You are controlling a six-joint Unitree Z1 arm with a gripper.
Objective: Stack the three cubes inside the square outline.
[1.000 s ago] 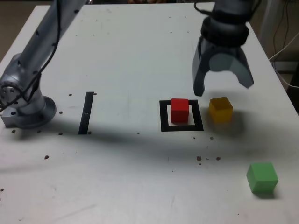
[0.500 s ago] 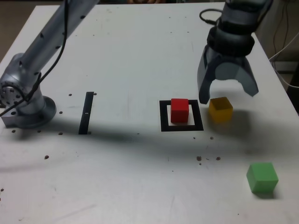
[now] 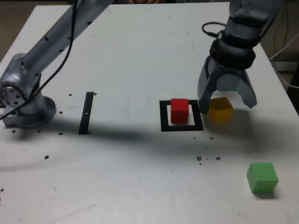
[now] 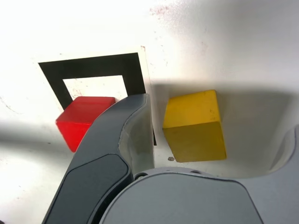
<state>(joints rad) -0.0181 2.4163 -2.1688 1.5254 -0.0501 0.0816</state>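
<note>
The pale worktop spreads beneath the arm, which reaches across from the exterior view's left and angles down. Compared with a moment ago, the pincer is lower, its jaws wide apart and holding nothing, one on each side of the yellow cube. That likely means the pick is near: a little lower, then close. Beside the pincer, towards the exterior view's left, lies the outline with the red cube inside; the green cube sits well apart, nearer the camera.
</note>
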